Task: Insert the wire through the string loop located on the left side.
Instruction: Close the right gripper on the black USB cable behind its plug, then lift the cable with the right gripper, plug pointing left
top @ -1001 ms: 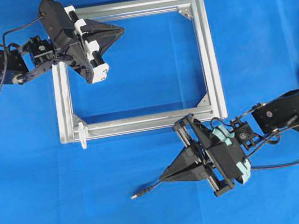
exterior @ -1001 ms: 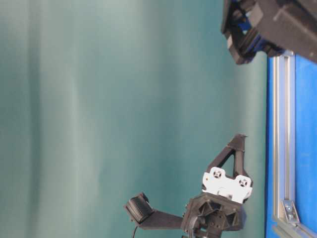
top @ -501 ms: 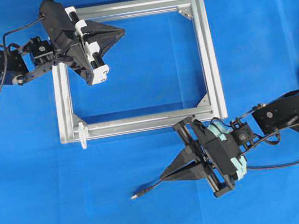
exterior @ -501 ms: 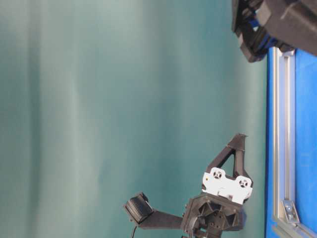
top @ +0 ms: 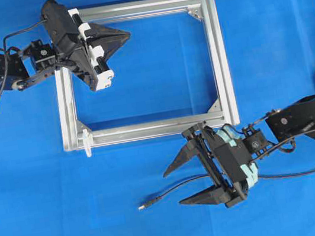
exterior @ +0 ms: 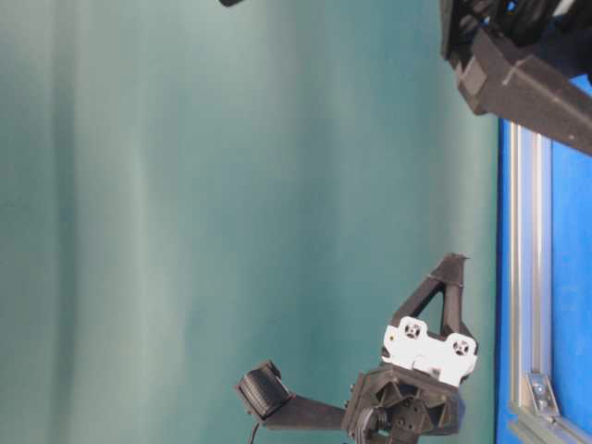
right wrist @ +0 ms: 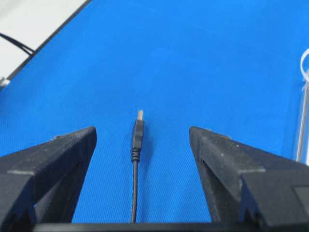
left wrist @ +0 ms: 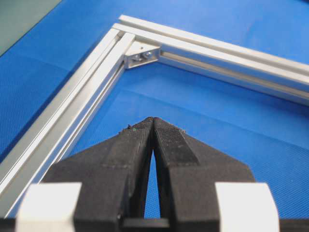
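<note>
Since a second ago: right gripper (top: 183, 183) sprung from pinched shut to wide apart, wire (top: 175, 190) now lying free on the blue mat (top: 53, 218) between the two black fingers (right wrist: 53, 154), touched by neither. Left gripper (top: 126, 35) unmoved, jaws pressed together on nothing, hovering over the far-left corner of the aluminium frame (top: 216, 55).

Wire: plug tip (top: 141, 206) pointing left, on the mat near the frame's near rail, cable trailing off to the right under the right wrist. Seen from the right wrist camera, plug (right wrist: 137, 135) centred between the spread fingers, flat on the mat.

String loop (top: 86, 142): whitish, standing at the near-left corner of the frame, well left of the plug tip and empty. Same loop just visible at the right edge of the right wrist view (right wrist: 304, 65).

Progress, judged from the layout: early. Nothing threaded, wire not gripped. Left to do: close on the cable just behind the plug, lift, carry left toward the loop, line up the tip and push it through. Slender, limp cable and tiny loop likely to demand careful aim
</note>
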Available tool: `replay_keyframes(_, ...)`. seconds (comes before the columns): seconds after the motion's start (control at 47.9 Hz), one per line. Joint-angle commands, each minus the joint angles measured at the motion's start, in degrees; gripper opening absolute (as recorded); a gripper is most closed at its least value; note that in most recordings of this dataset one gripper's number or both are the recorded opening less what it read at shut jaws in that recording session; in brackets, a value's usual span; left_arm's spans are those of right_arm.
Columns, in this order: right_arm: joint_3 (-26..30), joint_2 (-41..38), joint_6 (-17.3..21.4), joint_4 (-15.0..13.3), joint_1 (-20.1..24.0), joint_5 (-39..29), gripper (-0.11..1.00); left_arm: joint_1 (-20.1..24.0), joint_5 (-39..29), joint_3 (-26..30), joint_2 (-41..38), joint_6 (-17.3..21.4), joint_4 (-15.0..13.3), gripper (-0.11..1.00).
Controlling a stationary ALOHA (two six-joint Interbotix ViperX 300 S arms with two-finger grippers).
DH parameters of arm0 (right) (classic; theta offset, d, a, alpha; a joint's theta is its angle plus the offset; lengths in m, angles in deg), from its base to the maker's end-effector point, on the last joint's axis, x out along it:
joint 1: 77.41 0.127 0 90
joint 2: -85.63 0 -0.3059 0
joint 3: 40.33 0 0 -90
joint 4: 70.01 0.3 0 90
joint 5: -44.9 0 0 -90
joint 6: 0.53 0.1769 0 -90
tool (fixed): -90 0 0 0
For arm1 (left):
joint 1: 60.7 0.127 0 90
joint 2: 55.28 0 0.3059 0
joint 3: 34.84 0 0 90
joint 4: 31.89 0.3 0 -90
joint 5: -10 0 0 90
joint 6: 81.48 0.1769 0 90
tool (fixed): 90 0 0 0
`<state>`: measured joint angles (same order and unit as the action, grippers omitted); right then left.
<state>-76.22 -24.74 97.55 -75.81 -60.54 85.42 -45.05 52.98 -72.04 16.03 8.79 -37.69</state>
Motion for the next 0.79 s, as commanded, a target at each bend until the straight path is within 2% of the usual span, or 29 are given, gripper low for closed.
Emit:
replay_keyframes(0.0,1.14,0.88,0.09,0.35,0.35,0.18,0.90,-0.09,0.26,0.35,1.67,0.09,0.09,0.00)
replay_keyframes(0.417,4.92,-8.26,0.26,4.48,1.32,0.53,0.90,-0.09,0.18,0.18,1.67,0.09,0.09,0.00)
replay_keyframes(0.772,8.00,-13.45,0.26,5.27,1.58,0.44,0.88,-0.09,0.26,-0.70,2.02,0.09,0.18,0.00)
